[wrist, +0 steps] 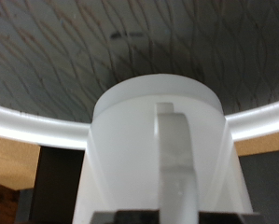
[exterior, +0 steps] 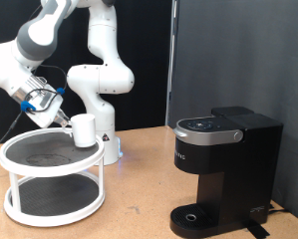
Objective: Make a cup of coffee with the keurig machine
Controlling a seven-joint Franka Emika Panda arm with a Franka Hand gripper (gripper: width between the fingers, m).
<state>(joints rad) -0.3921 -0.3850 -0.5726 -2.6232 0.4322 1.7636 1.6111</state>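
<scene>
The white cup (exterior: 84, 129) stands upright at the right edge of the upper tier of a round white rack (exterior: 14, 149), as the exterior view shows it. My gripper (exterior: 62, 115) is right beside it on the exterior view's left. In the wrist view the cup (wrist: 130, 140) fills the lower middle of the frame. Its handle (wrist: 176, 154) faces the camera and runs down between the dark finger tips at my gripper (wrist: 176, 215). The black keurig machine (exterior: 228, 164) stands at the exterior view's right with its lid down and its drip tray (exterior: 195, 216) bare.
The rack has two tiers with dark patterned mats; its upper mat (wrist: 130, 47) and white rim (wrist: 27, 121) show behind the cup. The robot's base (exterior: 101, 100) stands just behind the rack. A wooden table top (exterior: 139, 194) lies between rack and machine.
</scene>
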